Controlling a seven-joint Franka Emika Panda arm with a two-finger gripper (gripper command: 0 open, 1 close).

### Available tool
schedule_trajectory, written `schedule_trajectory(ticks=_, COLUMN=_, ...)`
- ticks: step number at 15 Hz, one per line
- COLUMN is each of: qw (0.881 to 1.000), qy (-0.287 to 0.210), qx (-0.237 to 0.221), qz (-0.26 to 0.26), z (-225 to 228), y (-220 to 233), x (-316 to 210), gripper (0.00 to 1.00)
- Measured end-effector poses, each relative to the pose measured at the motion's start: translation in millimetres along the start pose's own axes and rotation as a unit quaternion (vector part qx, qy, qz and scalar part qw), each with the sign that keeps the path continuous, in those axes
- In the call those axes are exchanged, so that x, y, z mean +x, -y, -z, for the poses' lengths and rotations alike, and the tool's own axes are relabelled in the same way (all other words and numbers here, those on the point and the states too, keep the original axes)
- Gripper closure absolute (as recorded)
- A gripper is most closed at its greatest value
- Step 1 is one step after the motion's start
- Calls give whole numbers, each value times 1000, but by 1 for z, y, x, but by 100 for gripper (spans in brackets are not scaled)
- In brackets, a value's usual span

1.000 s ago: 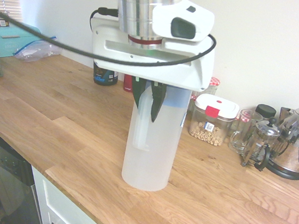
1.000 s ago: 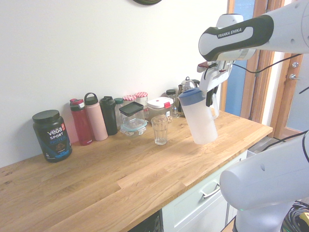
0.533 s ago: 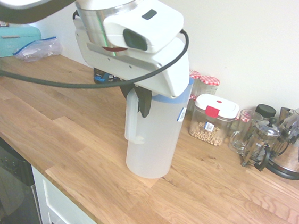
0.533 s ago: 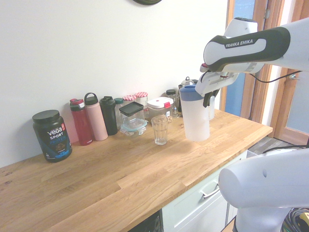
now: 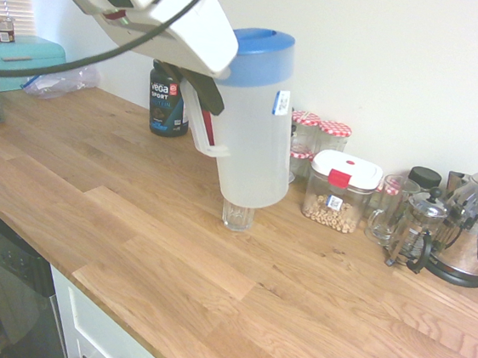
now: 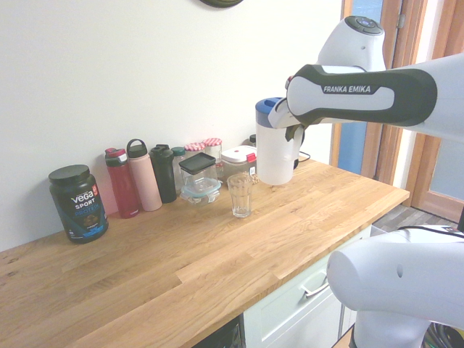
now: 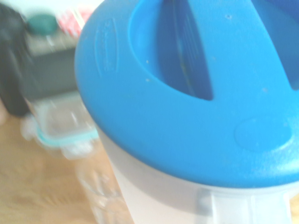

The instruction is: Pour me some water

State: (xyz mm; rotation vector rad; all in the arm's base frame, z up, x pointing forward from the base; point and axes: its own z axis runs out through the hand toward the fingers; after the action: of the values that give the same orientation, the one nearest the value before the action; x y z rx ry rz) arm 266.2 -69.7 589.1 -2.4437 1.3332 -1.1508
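Water is carried in the translucent plastic pitcher with a blue lid (image 5: pixel 252 120), which is held clear of the wooden counter (image 5: pixel 132 219) by its handle, the gripper (image 5: pixel 205 111) being clenched on it. The pitcher is tipped only slightly, and the ribbed clear drinking glass (image 6: pixel 240 194) stands on the counter near it, apparently just short of the spout. No water is seen flowing. For a clean pour, the spout should be brought over the glass's rim, then the tilt increased slowly, so that splashing and overfilling are avoided.
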Motion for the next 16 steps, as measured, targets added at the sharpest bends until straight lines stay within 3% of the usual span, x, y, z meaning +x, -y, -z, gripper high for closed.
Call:
schedule_trajectory(ticks=9, qw=995, qy=53, qx=41, qz=77, z=38, y=81, x=-130, gripper=100)
schedule_trajectory(ticks=16, qw=977, qy=137, qx=53, qz=153, z=-2, y=129, x=-230, gripper=100)
